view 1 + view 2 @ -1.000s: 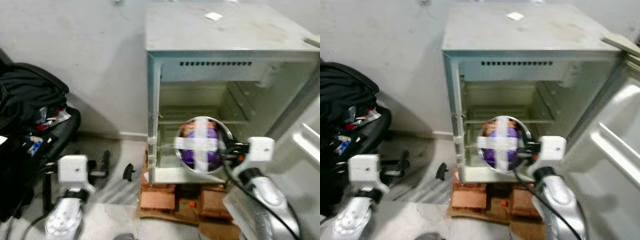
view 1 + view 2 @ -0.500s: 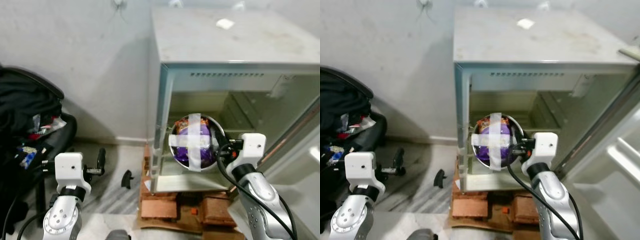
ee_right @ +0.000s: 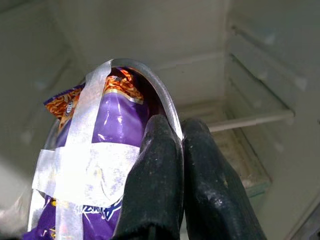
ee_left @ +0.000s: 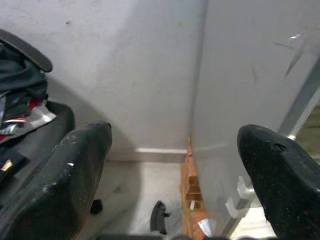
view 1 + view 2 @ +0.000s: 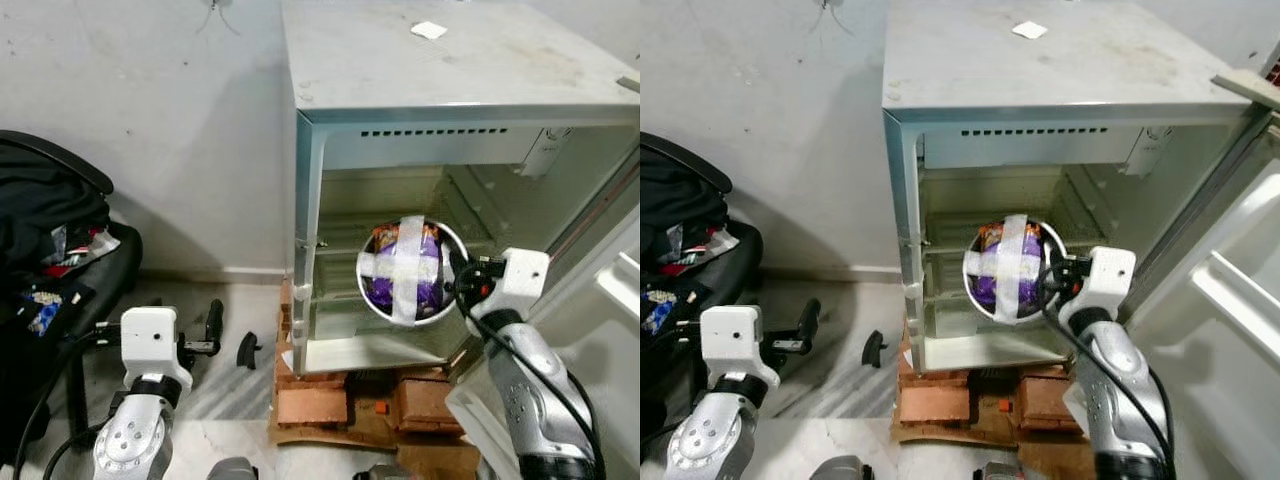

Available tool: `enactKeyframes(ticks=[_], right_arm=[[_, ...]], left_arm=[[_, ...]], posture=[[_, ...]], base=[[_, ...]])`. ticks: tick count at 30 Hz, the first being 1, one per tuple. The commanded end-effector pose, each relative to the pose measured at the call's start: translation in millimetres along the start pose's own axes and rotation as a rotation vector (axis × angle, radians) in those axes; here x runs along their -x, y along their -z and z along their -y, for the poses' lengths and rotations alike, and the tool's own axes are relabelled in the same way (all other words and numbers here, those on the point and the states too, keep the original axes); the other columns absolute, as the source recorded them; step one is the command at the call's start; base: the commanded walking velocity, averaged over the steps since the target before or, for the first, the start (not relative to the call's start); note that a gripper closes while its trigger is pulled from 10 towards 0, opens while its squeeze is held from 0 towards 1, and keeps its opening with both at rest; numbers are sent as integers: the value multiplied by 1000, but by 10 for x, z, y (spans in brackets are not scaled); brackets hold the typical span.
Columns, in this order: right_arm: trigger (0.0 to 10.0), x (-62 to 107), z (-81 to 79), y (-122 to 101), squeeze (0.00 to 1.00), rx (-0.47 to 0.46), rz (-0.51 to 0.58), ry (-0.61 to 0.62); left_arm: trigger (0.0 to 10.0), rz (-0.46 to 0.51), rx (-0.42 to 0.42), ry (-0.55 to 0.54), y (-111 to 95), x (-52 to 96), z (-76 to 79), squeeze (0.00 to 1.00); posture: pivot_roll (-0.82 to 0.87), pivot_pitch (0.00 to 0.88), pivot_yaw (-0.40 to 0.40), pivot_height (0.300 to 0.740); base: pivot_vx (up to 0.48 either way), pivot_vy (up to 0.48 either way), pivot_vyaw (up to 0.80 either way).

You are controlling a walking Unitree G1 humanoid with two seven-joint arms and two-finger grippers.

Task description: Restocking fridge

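My right end effector [image 3: 177, 150] is pinched tight on the rim of a metal bowl [image 5: 412, 272], which I hold at the mouth of the open fridge [image 5: 450, 100], level with its wire shelf [image 5: 950, 245]. The bowl looks stiff and light, but the rim is thin and smooth, so I judge it could pivot or slip between my fingers [image 3: 155, 170]. A purple snack packet [image 3: 112, 125] sits inside, held in by crossed strips of tape [image 5: 405, 268] (soft stuff, not for gripping), so the rim seems the only sound place to hold. The fridge stands on bricks [image 5: 315, 405] over cardboard, against a grey wall, its door [image 5: 1230, 290] swung open to the right of it. To the fridge's left are a black chair [image 5: 70, 260] piled with clothes and my left end effector [image 4: 170, 170], spread wide and empty above the floor.
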State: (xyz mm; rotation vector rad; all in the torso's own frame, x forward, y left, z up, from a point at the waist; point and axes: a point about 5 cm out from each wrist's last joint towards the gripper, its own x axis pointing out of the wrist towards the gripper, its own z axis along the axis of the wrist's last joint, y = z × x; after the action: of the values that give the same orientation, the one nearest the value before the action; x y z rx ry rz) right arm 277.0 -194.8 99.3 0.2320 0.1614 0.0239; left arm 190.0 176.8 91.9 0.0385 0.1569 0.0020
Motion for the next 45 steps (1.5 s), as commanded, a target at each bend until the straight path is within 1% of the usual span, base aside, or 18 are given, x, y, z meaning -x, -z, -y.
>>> enactKeyframes(ticks=[1, 4, 8, 11, 12, 14, 17, 24, 26, 27, 28, 29, 31, 35, 36, 37, 43, 45], right_arm=[[10000, -50, -38, -42, 0, -19, 10, -5], [10000, -235, -128, -26, 0, -119, -22, 16], [10000, -359, -231, 35, 0, -198, -64, 17], [10000, -436, -305, 85, 0, -230, -90, 18], [10000, -436, -305, 85, 0, -230, -90, 18], [10000, -523, -394, 84, 0, -240, -94, 12], [10000, -597, -459, 75, 0, -279, -95, 16], [10000, -753, -558, 91, 0, -361, -110, 40], [10000, -844, -672, 80, 0, -441, -122, 40], [10000, -844, -672, 80, 0, -441, -122, 40], [10000, -877, -722, 74, 0, -493, -128, 41], [10000, -926, -818, 57, 0, -559, -137, 38], [10000, -942, -855, 49, 0, -582, -139, 36], [10000, -1026, -1072, -27, 0, -733, -151, 29], [10000, -1035, -1098, -38, 0, -750, -152, 29], [10000, -1061, -1188, -99, 0, -768, -148, 20], [10000, -1108, -1429, -264, 0, -824, -138, -16], [10000, -1112, -1456, -278, 0, -837, -138, -17]], left_arm=[[10000, 8, -10, -9, -43, 5, 0, 0], [10000, 1, -18, -5, -72, 23, 42, 0], [10000, -9, -24, -9, -100, 102, 56, 0], [10000, -21, -17, -23, -117, 194, 54, 0], [10000, -21, -17, -23, -117, 194, 54, 0], [10000, -54, -13, -44, -107, 293, 66, 0], [10000, -66, -7, -44, -122, 376, 95, 0], [10000, -97, 4, -69, -150, 527, 116, 0], [10000, -112, 6, -81, -158, 567, 110, 0], [10000, -112, 6, -81, -158, 567, 110, 0], [10000, -117, 9, -89, -160, 590, 112, 0], [10000, -126, 14, -102, -162, 620, 113, 0], [10000, -129, 15, -105, -162, 630, 114, 0], [10000, -151, 25, -118, -158, 693, 144, 0], [10000, -154, 27, -120, -156, 700, 149, 0], [10000, -159, 30, -123, -147, 706, 160, 0], [10000, -161, 45, -140, -151, 693, 186, 0], [10000, -162, 48, -144, -147, 695, 194, 0]], posture=[[146, 117, -48, 740], [164, 151, -53, 740], [189, 196, -61, 740], [206, 228, -72, 740], [206, 228, -72, 740], [228, 265, -83, 740], [243, 287, -89, 740], [290, 325, -108, 740], [306, 337, -118, 740], [306, 337, -118, 740], [315, 341, -123, 740], [325, 345, -131, 740], [325, 345, -131, 740], [338, 353, -149, 740], [338, 354, -152, 740], [338, 352, -162, 740], [342, 350, -178, 740], [343, 346, -183, 740]], base=[[0, 0, 0], [0, 0, 0], [0, 0, 0], [0, 0, 0], [0, 0, 0], [0, 0, 0], [0, 0, 0], [0, 0, 0], [0, 0, 0], [0, 0, 0], [0, 0, 0], [0, 0, 0], [0, 0, 0], [0, 0, 0], [0, 0, 0], [0, 0, 0], [0, 0, 0], [0, 0, 0]])
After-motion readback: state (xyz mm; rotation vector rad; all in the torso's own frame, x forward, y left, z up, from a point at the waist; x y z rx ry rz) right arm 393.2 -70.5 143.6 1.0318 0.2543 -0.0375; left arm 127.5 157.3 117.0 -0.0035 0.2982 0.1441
